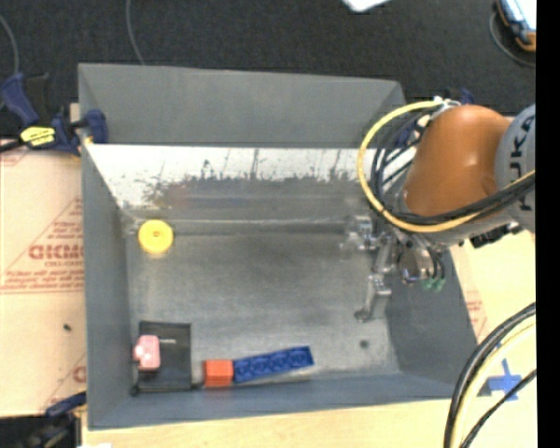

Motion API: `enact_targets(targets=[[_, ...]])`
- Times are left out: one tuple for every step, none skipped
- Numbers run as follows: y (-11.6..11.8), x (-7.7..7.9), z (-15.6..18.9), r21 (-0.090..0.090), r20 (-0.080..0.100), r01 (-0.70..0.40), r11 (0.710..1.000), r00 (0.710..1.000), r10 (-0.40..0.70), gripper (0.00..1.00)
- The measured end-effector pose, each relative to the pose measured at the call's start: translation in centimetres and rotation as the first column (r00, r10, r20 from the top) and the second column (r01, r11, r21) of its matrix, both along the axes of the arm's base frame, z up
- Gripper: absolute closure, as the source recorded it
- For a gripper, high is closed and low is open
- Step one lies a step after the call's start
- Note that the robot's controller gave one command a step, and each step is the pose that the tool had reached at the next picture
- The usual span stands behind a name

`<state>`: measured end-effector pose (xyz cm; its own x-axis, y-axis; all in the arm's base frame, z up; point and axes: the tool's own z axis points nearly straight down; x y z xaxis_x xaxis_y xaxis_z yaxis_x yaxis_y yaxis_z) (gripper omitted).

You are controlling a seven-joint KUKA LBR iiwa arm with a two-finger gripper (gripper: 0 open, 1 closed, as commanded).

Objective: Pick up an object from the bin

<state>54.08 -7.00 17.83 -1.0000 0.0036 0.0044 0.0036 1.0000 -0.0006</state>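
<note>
The gripper (377, 292) hung at three o'clock over bare bin (261, 278) floor, open or closed I couldn't tell; descending there, it would likely grab nothing.

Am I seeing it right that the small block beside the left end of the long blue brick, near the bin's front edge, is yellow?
Not quite. The camera view shows that the small block beside the left end of the long blue brick is orange, not yellow. The yellow thing is a round piece lying apart from them, farther back on the left side of the bin.
</note>
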Motion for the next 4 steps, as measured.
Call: enact_targets(targets=[[0.0, 0.2, 0.4, -0.001, 0.008, -0.003, 1.0, 1.0, 0.003, 0.0], [9.2, -4.2, -2.6, 0.001, 0.004, -0.027, 1.0, 1.0, 0.027, 0.0], [10.8, -4.9, -3.1, 0.001, 0.002, -0.034, 0.999, 0.999, 0.034, 0.0], [13.1, -4.6, -7.6, 0.002, 0.002, -0.04, 0.999, 0.999, 0.04, 0.0]])
